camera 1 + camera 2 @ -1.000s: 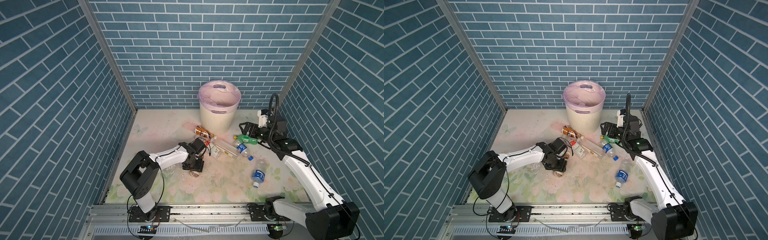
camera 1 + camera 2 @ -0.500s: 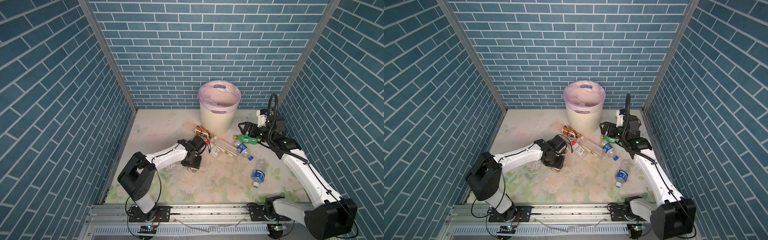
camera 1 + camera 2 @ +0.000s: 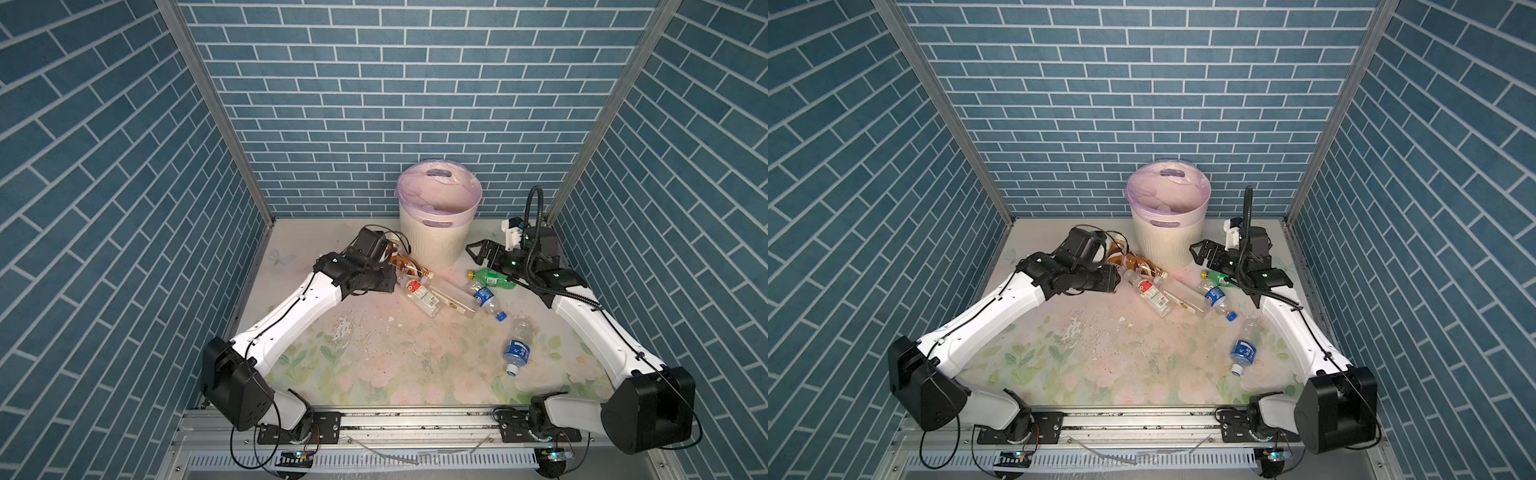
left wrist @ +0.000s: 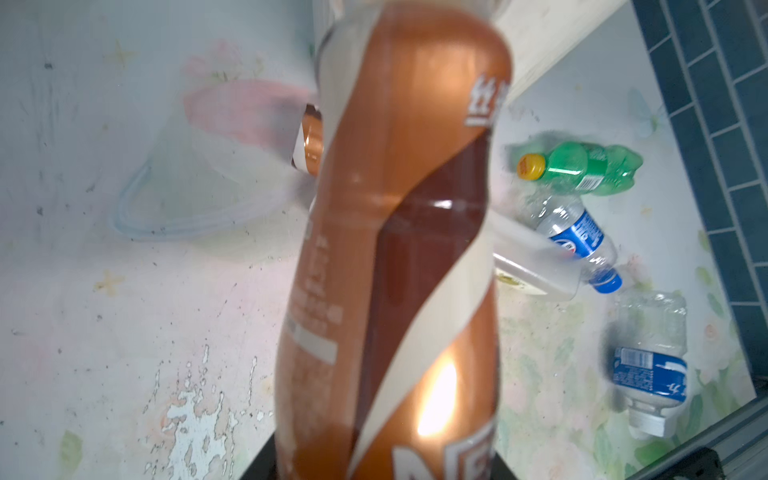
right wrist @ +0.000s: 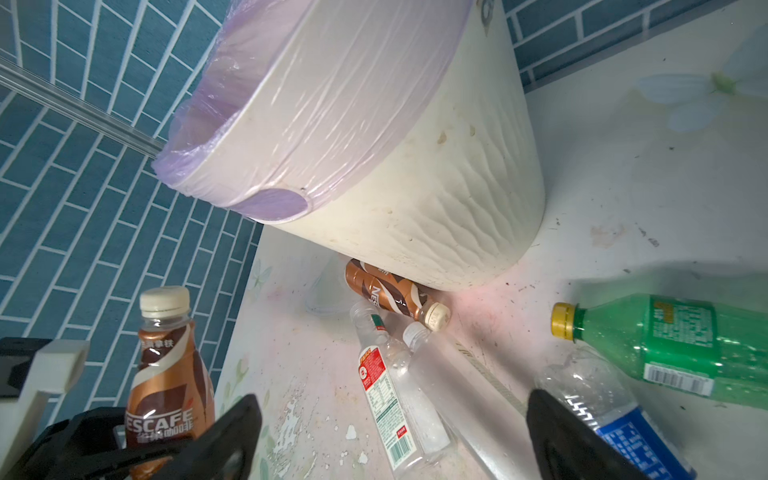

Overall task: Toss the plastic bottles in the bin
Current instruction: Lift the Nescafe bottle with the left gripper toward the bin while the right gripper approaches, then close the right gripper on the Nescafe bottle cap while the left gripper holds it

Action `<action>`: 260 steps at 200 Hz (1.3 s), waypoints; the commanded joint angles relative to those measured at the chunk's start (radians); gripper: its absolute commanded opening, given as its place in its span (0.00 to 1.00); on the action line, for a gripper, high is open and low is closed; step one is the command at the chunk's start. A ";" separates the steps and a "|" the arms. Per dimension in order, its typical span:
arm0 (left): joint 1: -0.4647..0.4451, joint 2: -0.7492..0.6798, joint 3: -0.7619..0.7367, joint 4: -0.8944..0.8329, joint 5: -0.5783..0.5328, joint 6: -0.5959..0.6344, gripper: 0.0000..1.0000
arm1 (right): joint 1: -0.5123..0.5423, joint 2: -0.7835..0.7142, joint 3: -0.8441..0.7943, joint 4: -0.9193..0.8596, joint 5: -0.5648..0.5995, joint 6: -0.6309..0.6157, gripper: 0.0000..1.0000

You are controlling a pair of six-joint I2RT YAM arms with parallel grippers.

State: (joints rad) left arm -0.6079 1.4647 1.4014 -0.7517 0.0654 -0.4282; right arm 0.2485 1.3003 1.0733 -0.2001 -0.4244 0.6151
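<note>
Blue brick-patterned walls [image 3: 374,104] enclose a floral tabletop [image 3: 374,365] (its print flaking); a metal rail [image 3: 415,419] fronts it.

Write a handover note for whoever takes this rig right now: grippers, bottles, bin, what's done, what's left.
Left gripper: jaws shut on a brown bottle, held upright beside the bin, not over it.
Right gripper: jaws open, empty, near the green bottle.
Lying on the table: green bottle, second brown bottle at the bin's foot, red-label bottle, long clear bottle, blue-cap bottle, blue-label bottle apart toward the front.
Done: one bottle gripped; the bin's contents cannot be made out.
Left: drop it in, then the six lying ones.
</note>
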 commanded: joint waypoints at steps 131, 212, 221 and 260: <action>0.003 0.099 0.163 0.231 0.258 -0.035 0.52 | 0.158 0.256 0.454 0.166 -0.097 0.169 0.99; -0.013 0.126 0.197 0.252 0.285 -0.050 0.51 | 0.243 0.335 0.517 0.186 -0.114 0.189 0.88; -0.016 0.129 0.199 0.252 0.285 -0.052 0.51 | 0.252 0.345 0.525 0.185 -0.119 0.189 0.86; -0.029 0.123 0.205 0.258 0.278 -0.056 0.51 | 0.266 0.376 0.536 0.199 -0.117 0.205 0.78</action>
State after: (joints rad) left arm -0.6270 1.5860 1.5726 -0.5106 0.3416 -0.4828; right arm 0.5060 1.6569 1.5623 -0.0368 -0.5293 0.7895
